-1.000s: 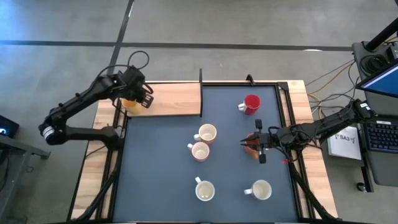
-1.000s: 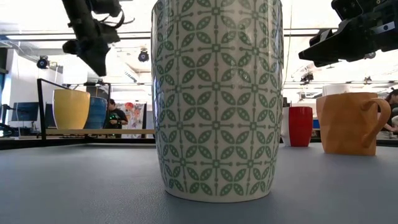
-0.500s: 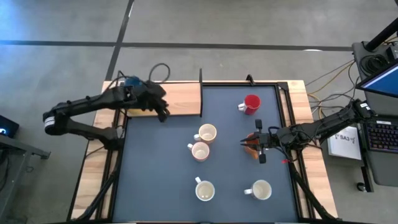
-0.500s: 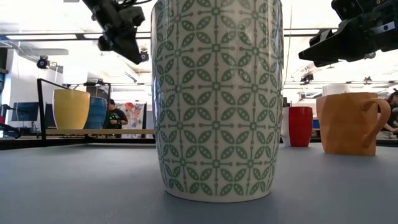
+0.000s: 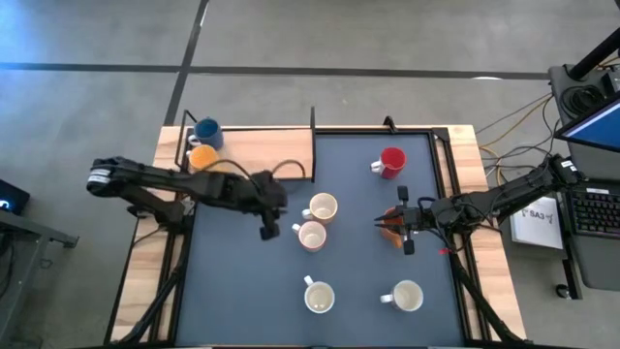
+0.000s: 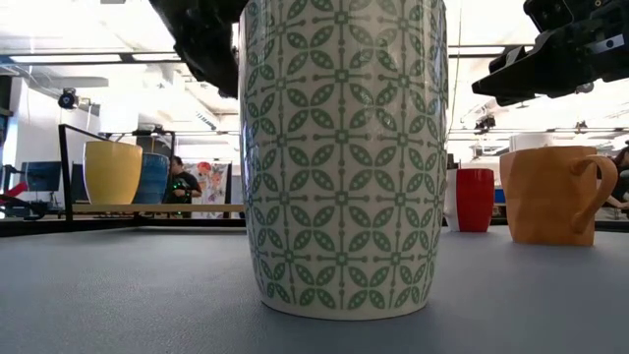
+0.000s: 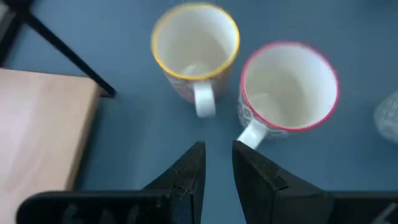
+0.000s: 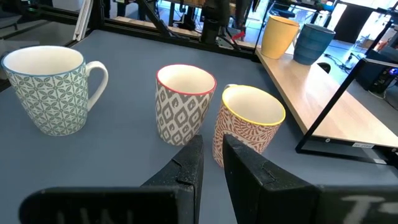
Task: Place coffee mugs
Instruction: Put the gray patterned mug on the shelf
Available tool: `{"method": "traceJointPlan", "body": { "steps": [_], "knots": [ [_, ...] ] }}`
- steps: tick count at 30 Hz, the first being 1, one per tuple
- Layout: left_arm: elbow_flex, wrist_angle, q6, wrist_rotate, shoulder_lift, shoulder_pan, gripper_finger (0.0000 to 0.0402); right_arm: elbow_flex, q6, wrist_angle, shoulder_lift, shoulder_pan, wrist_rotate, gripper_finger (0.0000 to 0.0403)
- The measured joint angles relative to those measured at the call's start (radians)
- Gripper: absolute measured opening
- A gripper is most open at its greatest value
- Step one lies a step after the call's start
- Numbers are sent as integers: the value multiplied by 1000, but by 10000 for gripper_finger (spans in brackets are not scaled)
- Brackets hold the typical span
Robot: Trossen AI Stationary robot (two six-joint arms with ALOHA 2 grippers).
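My left gripper [image 5: 268, 231] hangs slightly open and empty over the dark mat, just left of the red-rimmed mug [image 7: 287, 87] and the yellow-rimmed mug [image 7: 195, 45]. Both mugs stand upright mid-table. My right gripper [image 5: 386, 223] is shut and hovers above the orange mug [image 6: 550, 194], apart from it. A yellow-orange mug [image 5: 201, 158] and a blue mug [image 5: 206, 132] stand on the wooden shelf [image 5: 271, 155]. A red mug [image 5: 391, 161] stands at the far right. Two white mugs [image 5: 319, 298] [image 5: 407, 296] stand near the front edge.
A thin black post [image 5: 313, 121] and frame rails [image 5: 446, 155] edge the mat. The green-patterned white mug [image 6: 344, 157] fills the middle of the low view. There is bare mat at the near left [image 5: 232, 291]. A desk with a keyboard [image 5: 591, 208] is off to the table's right.
My left gripper has left the yellow-orange mug standing on the wooden shelf beside the blue mug. It has swung toward the table's right and near edge, out over the mat to the two middle mugs. My right gripper has kept still.
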Motion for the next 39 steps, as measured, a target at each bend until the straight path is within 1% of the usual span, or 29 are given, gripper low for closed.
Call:
{"method": "traceJointPlan", "body": {
  "steps": [3, 8, 15, 17, 21, 24, 28, 34, 39],
  "knots": [
    [-33, 39, 5, -1, 44, -4, 62, 0, 0, 0, 0, 0, 0, 50],
    [-98, 196, 27, 7, 91, -14, 62, 0, 0, 0, 0, 0, 0, 50],
    [-105, 221, 27, 16, 94, -55, 62, 0, 0, 0, 0, 0, 0, 50],
    [-104, 236, 27, 39, 89, -68, 62, 0, 0, 0, 0, 0, 0, 50],
    [-104, 237, 28, 122, 89, -103, 65, 0, 0, 0, 0, 0, 0, 50],
    [-104, 238, 54, 139, 88, -129, 75, 0, 0, 0, 0, 0, 0, 50],
    [-101, 274, 93, 138, 89, -154, 99, 0, 0, 0, 0, 0, 0, 50],
    [-101, 363, 240, 135, 90, -183, 141, 0, 0, 0, 0, 0, 0, 50],
    [-100, 402, 326, 131, 131, -180, 150, 0, 0, 0, 0, 0, 0, 50]
  ]
}}
